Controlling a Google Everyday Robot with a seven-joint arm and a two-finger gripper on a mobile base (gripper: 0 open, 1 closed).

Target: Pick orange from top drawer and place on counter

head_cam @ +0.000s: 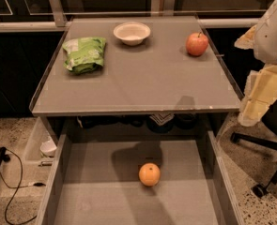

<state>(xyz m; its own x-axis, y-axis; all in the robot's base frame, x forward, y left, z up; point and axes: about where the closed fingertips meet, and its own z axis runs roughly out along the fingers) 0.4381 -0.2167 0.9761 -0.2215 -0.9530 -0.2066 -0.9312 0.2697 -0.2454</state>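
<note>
The orange (149, 174) is small, round and bright. It lies on the flat grey bottom of the open top drawer (96, 191), near its middle. The counter (142, 78) is the grey tabletop above and behind the drawer, with a thin raised rim. My gripper (253, 104) hangs at the right edge of the view, pale yellow under the white arm. It is beside the counter's right front corner, above and to the right of the orange, and well apart from it. Nothing shows in it.
On the counter are a green bag (85, 54) at the back left, a white bowl (132, 33) at the back middle and a red apple (196, 44) at the back right. An office chair base (265, 149) stands on the floor to the right. Cables (11, 172) lie on the left.
</note>
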